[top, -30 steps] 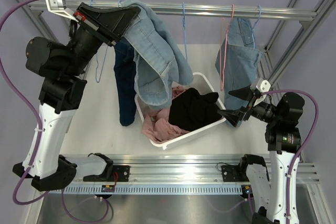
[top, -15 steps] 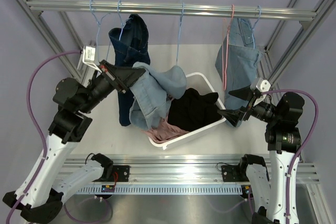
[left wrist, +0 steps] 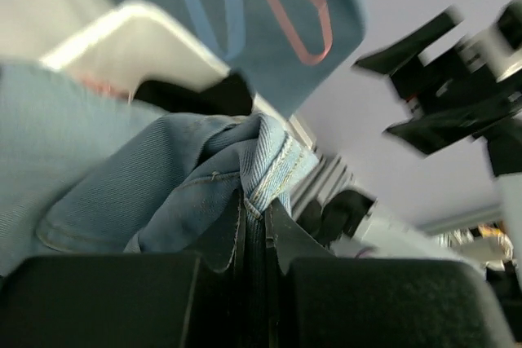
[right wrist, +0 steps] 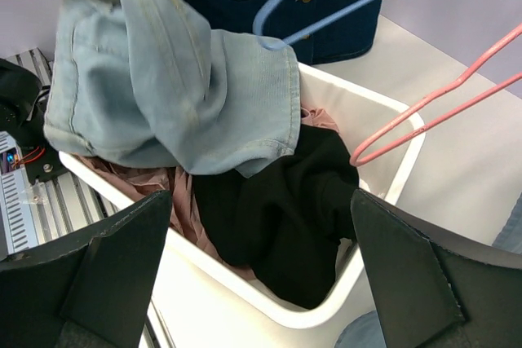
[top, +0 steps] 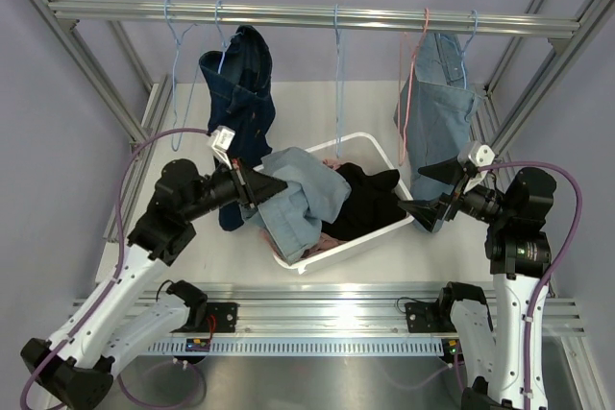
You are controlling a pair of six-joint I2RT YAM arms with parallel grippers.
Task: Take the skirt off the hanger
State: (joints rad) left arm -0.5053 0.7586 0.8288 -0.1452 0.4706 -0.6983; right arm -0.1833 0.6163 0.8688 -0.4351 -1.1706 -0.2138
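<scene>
Over on the left, the left gripper [top: 255, 186] has dropped a long way in the last second. It was up by the rail [top: 288, 14] in the upper left corner. Now it sits low at centre-left, over the left rim of the basket [top: 384, 156]. Its fingers are pinched tight on a fold of the skirt [top: 298, 201]. The left wrist view shows a thick seam of the light denim skirt [left wrist: 163, 177] squeezed in the narrow slit of the gripper [left wrist: 254, 226].

The skirt came down with the arm. It no longer hangs high; it is draped over the left half of the basket, on top of the black garment [top: 360, 201] and the pink garment [right wrist: 175, 193]. Behind it, in the upper left, a dark denim garment [top: 240, 74] is on its own hanger.

At the top centre, a blue hanger [top: 337, 64] hangs bare on the rail, well apart from the skirt. I'd judge the skirt to be free of it, so the main job looks done, bar letting go.

Further right, a pink hanger [top: 411, 93] and another light denim piece [top: 437, 103] hang untouched. At the right edge the right gripper [top: 423, 189] hasn't budged. Its jaws are spread wide with nothing between them, pointed at the basket [right wrist: 391, 144].
</scene>
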